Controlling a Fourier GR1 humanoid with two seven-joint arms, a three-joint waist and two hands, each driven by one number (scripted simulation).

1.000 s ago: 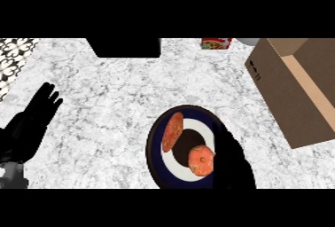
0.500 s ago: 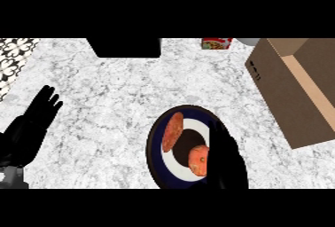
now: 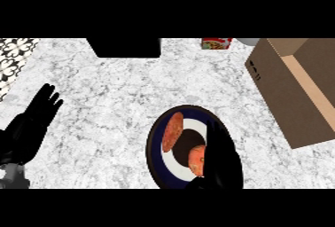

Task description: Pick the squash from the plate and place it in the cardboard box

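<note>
Looking down on the worktop (image 3: 111, 97), I've got the plate (image 3: 156, 146) at the near edge, right of the middle. The squash (image 3: 173, 131) is on it, a round orange lump at the plate's lower right. It sits right against my hand, and a longer orange thing lies along the plate's left side.

My right hand (image 3: 222, 159) comes in from the near edge and lies over the plate's right side. Its fingers are stretched out straight towards the far edge, spread along the lump and not wrapped round anything.

My left hand (image 3: 33, 126) rests at the worktop's left edge, fingers apart and pointing up, well clear of the plate.

The box (image 3: 294, 88) stands along the right edge, up towards the far right corner, well apart from the plate. At the far edge I see a dark block (image 3: 124, 46) and a small red item (image 3: 216, 43).
</note>
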